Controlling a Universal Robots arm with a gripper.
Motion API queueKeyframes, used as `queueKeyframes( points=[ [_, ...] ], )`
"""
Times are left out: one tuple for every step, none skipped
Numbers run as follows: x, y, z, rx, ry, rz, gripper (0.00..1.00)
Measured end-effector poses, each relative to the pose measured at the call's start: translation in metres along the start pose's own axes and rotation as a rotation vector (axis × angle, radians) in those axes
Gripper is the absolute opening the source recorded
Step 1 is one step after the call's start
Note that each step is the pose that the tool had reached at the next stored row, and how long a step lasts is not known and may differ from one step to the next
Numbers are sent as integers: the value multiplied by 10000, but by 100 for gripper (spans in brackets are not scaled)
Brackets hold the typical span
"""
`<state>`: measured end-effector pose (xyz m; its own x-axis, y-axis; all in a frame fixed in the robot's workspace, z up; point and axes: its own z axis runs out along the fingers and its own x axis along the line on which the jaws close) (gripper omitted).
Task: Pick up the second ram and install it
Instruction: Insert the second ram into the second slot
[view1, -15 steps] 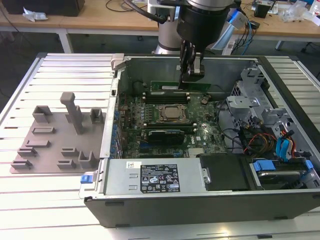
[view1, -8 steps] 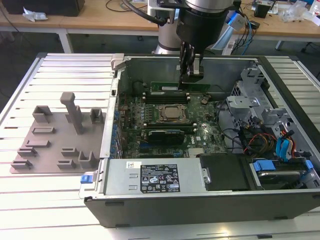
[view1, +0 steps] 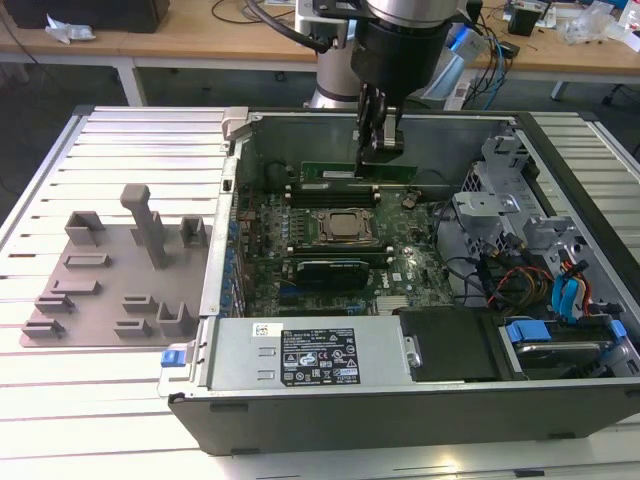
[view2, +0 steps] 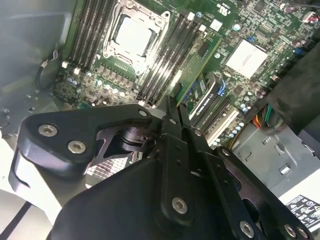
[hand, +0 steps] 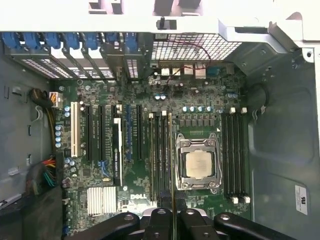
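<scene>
I saw the black two-finger gripper (view1: 378, 140) clamped on the second ram (view1: 358, 173), a long narrow green circuit-board stick, held on edge inside the open grey computer case (view1: 330, 360). Directly below the fingers (view2: 175, 120), the stick (view2: 197, 67) hung above the black memory slots (hand: 159, 155) beside the silver processor socket (hand: 196, 165). Beyond that spread the large green motherboard (view1: 400, 270). Well off outside the case lay the grey plastic holder tray (view1: 110, 290).
</scene>
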<state>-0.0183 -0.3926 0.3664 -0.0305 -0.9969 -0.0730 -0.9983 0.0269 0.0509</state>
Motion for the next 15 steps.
queueKeyframes(
  points=[
    [-21, 0, 6, 0, 0, 0, 13],
    [-37, 0, 11, 0, -1, 0, 13],
    [-55, 1, 16, 0, -1, 1, 13],
    [-75, 1, 25, 0, -2, 0, 13],
    [-87, 0, 37, 0, 0, -1, 13],
    [-92, 0, 52, 1, -2, 0, 13],
    [-96, -1, 63, 0, -1, -1, 13],
    [-99, -1, 75, 0, -2, 0, 13],
    [-102, -2, 88, 0, -1, 0, 13],
    [-104, -2, 100, 0, -2, 0, 13],
    [-106, -3, 109, 0, -1, 0, 13],
    [-108, -3, 116, 0, 0, 0, 13],
    [-111, -3, 127, 0, -2, 0, 13],
    [-115, -4, 145, 0, -1, 0, 13],
    [-121, -5, 166, 0, 0, 1, 13]
  ],
)
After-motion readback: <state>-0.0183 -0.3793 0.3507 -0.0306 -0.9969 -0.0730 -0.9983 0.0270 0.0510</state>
